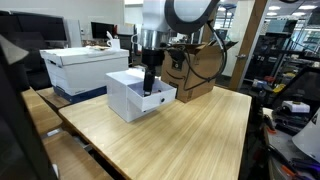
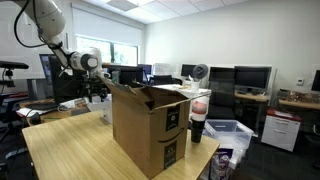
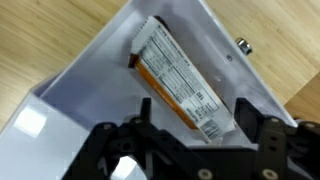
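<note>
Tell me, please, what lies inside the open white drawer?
One flat packet with a printed label lies in the drawer; the gripper hides the drawer's near part.

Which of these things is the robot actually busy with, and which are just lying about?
In hand: end effector, open over the snack packet lying in the white box.
Lying about: cardboard box, white carton, dark cup, wooden table.
</note>
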Tool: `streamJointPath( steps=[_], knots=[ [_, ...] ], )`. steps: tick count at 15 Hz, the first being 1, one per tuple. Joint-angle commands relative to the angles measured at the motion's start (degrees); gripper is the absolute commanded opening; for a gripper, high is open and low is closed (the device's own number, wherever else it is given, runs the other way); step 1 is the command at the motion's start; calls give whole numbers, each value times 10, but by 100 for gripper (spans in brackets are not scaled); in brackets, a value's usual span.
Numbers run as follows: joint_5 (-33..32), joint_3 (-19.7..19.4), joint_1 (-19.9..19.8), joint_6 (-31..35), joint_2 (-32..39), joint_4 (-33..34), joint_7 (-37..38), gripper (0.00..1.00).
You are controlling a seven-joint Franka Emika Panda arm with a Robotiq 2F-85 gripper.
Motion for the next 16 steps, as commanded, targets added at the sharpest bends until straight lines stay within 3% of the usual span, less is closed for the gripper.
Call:
streamJointPath(
  steps=[1, 6, 8, 10, 16],
  knots=[
    [-7, 5, -8, 15, -5, -15, -20, 87],
    [-23, 4, -9, 10, -6, -17, -43, 86],
    [-28, 5, -10, 8, -8, -19, -58, 78],
    [-34, 6, -11, 7, -9, -22, -71, 82],
    [-52, 9, -15, 5, -9, -23, -117, 81]
  ],
)
